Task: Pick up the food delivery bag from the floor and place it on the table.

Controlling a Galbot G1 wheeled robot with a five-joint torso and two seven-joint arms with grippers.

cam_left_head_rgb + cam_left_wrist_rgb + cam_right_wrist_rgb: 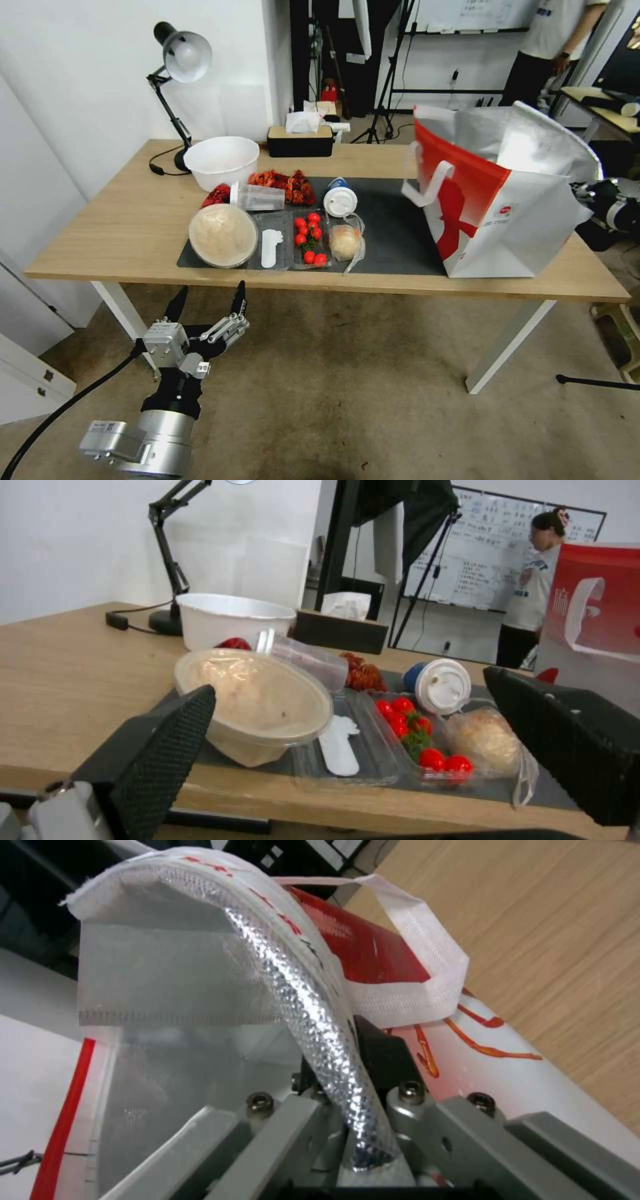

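The bag (497,193) stands on the right end of my counter (120,227), upright and open at the top, silver lining showing, one corner on the dark mat (393,227). A white strap handle (427,183) hangs down its red side.

On the mat: a lidded round tub (223,235) of something pale and creamy, and a clear tray (311,239) of cherry tomatoes just beside it, with a white plastic utensil (270,247) between them. A bun in a clear plastic bag (347,242) lies next to the tomatoes. Behind those, a clear cup (259,197) on its side, a white-lidded cup (341,199) also tipped over, and a heap of red food (283,185). A big white bowl (221,160) sits by the lamp (175,80); I can't see what's in it.

My left tool (208,301) hangs low in front of the counter over the carpet floor (347,400), fingers spread wide, holding nothing. My right tool (353,1145) is clamped on the bag's folded foil rim (320,1040), the rim pinched between its fingers.
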